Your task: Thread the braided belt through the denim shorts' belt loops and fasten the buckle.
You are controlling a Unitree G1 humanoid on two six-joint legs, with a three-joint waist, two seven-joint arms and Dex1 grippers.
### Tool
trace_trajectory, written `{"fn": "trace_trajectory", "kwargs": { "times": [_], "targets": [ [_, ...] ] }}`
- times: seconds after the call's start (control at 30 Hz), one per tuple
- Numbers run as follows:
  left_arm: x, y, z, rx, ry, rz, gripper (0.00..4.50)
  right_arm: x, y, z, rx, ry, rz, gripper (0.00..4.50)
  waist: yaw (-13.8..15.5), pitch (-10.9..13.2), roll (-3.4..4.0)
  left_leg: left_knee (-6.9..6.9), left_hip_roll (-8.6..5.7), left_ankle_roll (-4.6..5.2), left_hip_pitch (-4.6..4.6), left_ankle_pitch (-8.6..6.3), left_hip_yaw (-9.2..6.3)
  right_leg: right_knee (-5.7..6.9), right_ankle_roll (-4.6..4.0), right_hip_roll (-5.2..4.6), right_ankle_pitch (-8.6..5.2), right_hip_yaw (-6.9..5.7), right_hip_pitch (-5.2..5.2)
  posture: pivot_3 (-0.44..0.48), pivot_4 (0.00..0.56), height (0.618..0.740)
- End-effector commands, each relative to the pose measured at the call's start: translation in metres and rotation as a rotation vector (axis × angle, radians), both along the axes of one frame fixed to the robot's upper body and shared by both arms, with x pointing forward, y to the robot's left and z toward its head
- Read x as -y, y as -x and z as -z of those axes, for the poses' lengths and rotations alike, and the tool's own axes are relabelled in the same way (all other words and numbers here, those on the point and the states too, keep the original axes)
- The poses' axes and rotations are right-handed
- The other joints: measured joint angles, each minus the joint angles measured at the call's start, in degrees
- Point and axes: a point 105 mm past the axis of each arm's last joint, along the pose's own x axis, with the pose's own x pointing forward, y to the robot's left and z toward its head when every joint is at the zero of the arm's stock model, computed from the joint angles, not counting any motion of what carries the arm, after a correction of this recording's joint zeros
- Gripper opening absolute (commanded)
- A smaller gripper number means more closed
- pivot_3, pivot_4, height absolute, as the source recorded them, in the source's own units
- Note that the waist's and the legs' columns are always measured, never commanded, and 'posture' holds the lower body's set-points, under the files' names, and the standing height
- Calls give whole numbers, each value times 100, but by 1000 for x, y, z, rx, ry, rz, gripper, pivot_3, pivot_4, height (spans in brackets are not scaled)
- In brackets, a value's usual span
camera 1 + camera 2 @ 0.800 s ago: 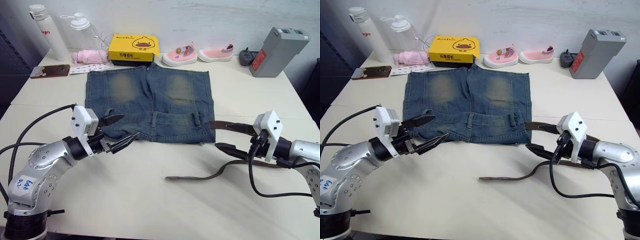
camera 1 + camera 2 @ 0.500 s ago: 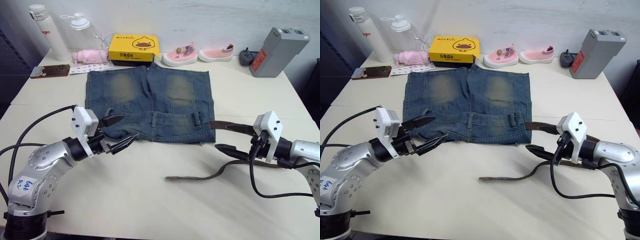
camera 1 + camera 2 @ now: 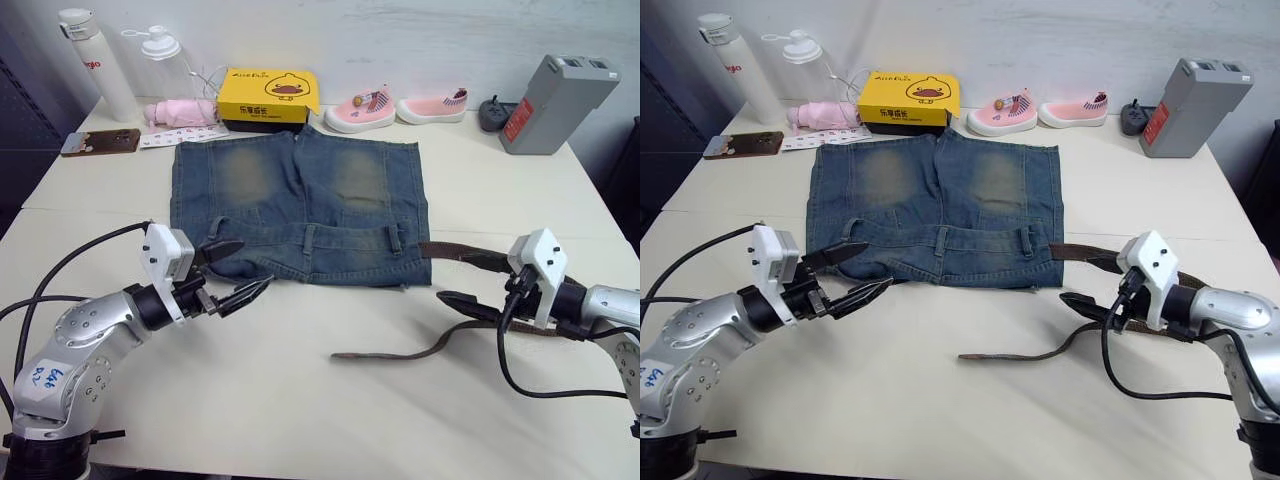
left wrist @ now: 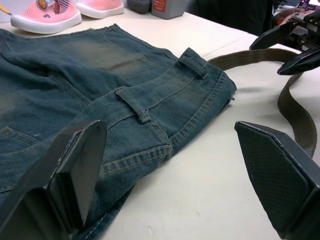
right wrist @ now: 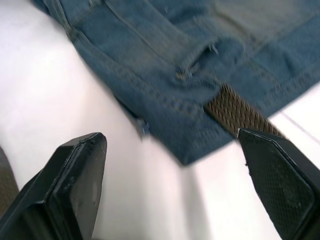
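The denim shorts lie flat on the counter, waistband toward the robot. The braided belt emerges from the waistband's right end, runs right, then loops back so its free end rests on the counter below the shorts. The left gripper hovers spread wide and empty at the waistband's left corner. The right gripper is also released, its upper finger over the belt just beside the shorts' right edge.
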Motion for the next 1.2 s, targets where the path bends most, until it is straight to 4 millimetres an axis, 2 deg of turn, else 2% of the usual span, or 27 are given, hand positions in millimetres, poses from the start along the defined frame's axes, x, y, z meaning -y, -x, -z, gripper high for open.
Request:
{"fn": "trace_trajectory", "kwargs": {
  "times": [0.03, 0.17, 0.27, 0.33, 0.4, 0.6, 0.63, 0.67, 0.7, 0.8, 0.9, 0.97, 1.0, 1.2],
  "targets": [
    [-3, 6, -6, 26, -20, 27, 4500, -16, 15, -17, 19, 35, -163, 4447, -6, 0, 0, 0, 0, 0, 0, 0, 0, 0, 0, 0, 0, 0, 0, 0, 150, 670],
    [0, 13, 1, -9, -62, 87, 4500, -45, 44, -8, -117, 90, -402, 4447, -9, 0, 1, 0, 1, 0, 1, 0, 1, 0, 0, 1, 0, 0, 0, 0, 150, 670],
    [2, 19, 13, -27, -122, 121, 4500, -56, 56, 16, -189, 179, -495, 4447, -3, 5, 8, -1, 9, -1, 1, -1, -2, -4, 0, 5, 0, -3, 2, 0, 150, 670],
    [4, 21, 14, -28, -123, 129, 4500, -58, 57, 38, -203, 285, -510, 4447, 2, 5, 8, 0, 5, -1, 0, -3, -1, -5, 0, 2, 0, -2, 1, 0, 150, 670],
    [5, 24, 13, -25, -121, 133, 4500, -57, 49, 56, -188, 380, -480, 4447, 1, 5, 8, -1, 3, -1, -1, -3, 0, -4, 0, 0, 0, -1, -1, 0, 150, 670],
    [10, 29, 13, -29, -96, 121, 4500, -71, 35, 84, -172, 342, -416, 4447, -45, 3, 5, 0, 15, -9, 13, -2, 3, -1, -1, 11, 0, 4, 5, 0, 150, 670],
    [10, 30, 13, -30, -94, 120, 4500, -71, 36, 86, -174, 343, -420, 4061, -46, 3, 5, 0, 19, -11, 21, -3, 5, 0, -2, 13, 0, 5, 12, 0, 150, 670],
    [11, 30, 12, -30, -92, 119, 4500, -71, 36, 87, -174, 344, -420, 3934, -45, 3, 5, -1, 26, -15, 38, -5, 11, 2, -6, 19, -1, 10, 22, 0, 150, 670],
    [11, 30, 12, -30, -91, 118, 4500, -71, 36, 88, -173, 344, -420, 3617, -43, 3, 5, -1, 31, -19, 50, -8, 16, 2, -8, 23, -1, 15, 31, 0, 150, 670],
    [10, 30, 12, -31, -86, 115, 4500, -71, 41, 89, -187, 346, -447, 2350, -27, 3, 5, -1, 45, -29, 70, -17, 21, 2, -17, 37, -5, 24, 43, 0, 150, 670],
    [12, 28, 12, -33, -84, 121, 4500, -71, 44, 89, -187, 365, -478, 892, -21, 3, 4, -1, 56, -36, 75, -22, 25, 2, -24, 51, -9, 33, 43, 0, 150, 670],
    [15, 27, 11, -30, -83, 127, 4500, -76, 45, 86, -177, 351, -501, 224, -19, 2, 4, -1, 65, -43, 78, -26, 28, 2, -31, 68, -9, 38, 43, 0, 150, 670],
    [18, 26, 9, -24, -72, 137, 4500, -81, 46, 79, -169, 315, -511, 65, -19, 2, 4, -1, 67, -44, 79, -27, 29, 2, -33, 71, -10, 38, 43, 0, 150, 670],
    [30, 28, 0, -29, -24, 216, 4500, -95, 46, 55, -89, 297, -570, 65, -18, 5, 8, -1, 76, -48, 75, -29, 38, 6, -40, 72, -13, 47, 27, 0, 150, 670]
  ]
}}
